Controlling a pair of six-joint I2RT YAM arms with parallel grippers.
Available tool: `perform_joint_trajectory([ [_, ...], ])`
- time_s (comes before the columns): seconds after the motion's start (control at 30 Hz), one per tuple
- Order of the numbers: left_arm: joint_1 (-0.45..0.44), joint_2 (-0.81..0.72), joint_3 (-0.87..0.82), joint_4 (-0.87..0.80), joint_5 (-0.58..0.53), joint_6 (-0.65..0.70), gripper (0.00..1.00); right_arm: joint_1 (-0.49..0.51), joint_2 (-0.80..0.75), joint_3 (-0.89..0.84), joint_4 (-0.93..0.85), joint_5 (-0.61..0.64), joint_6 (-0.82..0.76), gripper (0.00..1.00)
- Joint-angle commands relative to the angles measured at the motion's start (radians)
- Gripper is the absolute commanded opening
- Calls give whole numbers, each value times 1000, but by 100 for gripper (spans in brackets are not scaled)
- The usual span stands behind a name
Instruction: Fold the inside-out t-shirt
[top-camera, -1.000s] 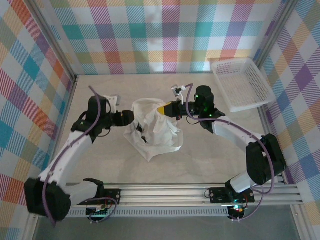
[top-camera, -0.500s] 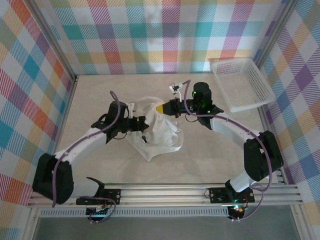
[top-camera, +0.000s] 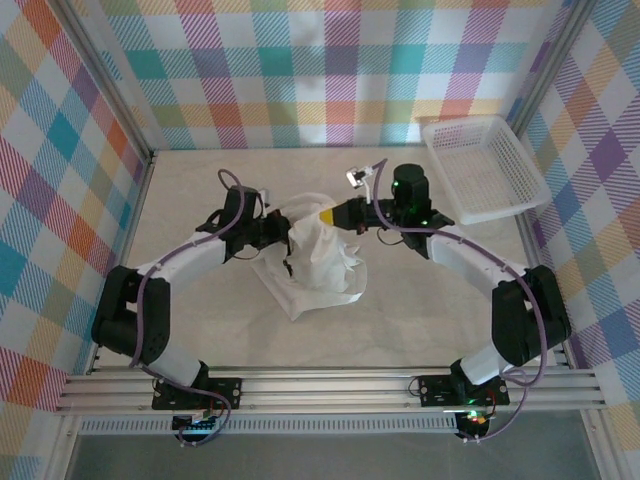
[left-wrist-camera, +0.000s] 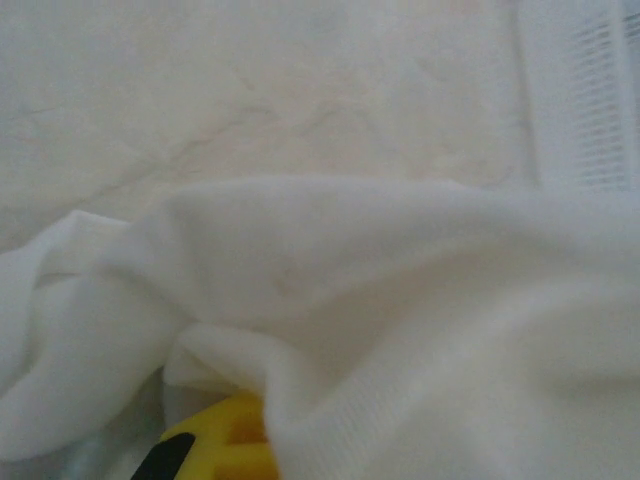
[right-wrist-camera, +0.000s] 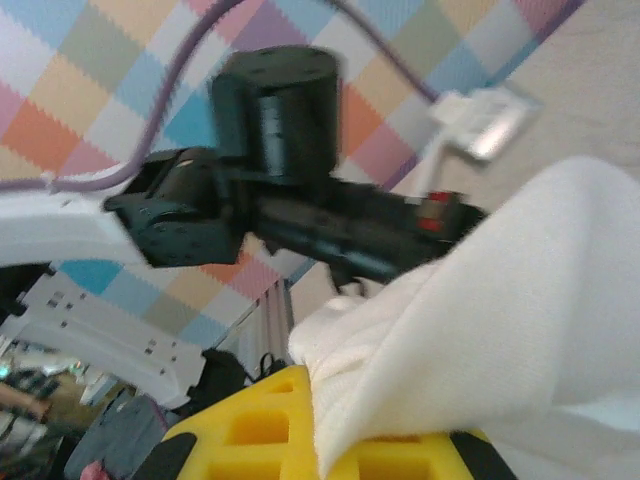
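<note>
The inside-out t-shirt (top-camera: 318, 262) is a bunched white heap in the middle of the table, its top edge lifted. My left gripper (top-camera: 282, 233) is at the shirt's upper left edge, shut on the t-shirt. In the left wrist view the cloth (left-wrist-camera: 400, 300) drapes over one yellow finger (left-wrist-camera: 218, 446) and hides the other. My right gripper (top-camera: 327, 215) is at the shirt's top, shut on the t-shirt. In the right wrist view a fold of cloth (right-wrist-camera: 480, 310) runs down between the yellow fingers (right-wrist-camera: 250, 430). The two grippers are close together.
A white lattice basket (top-camera: 483, 166) stands at the back right, and its wall (left-wrist-camera: 580, 100) shows in the left wrist view. Checked walls enclose the table on three sides. The left arm (right-wrist-camera: 280, 190) crosses the right wrist view.
My left arm has swung right and forward to the shirt's upper left edge, and its gripper has gone from open to shut on the cloth. The right gripper has hardly moved.
</note>
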Motion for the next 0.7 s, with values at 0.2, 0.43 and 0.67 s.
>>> perform_joint_trajectory([
  [0.2,43,-271,78,-72,276,-110,0,-179,185,8,-259,114,-209,36],
  [0.43,41,-282,48,-19,280,-177,0,-48,-201,-179,-233,662,-234,53],
  [0.67,32,-249,102,-10,294,-207,0,288,-218,-203,-75,882,-442,57],
])
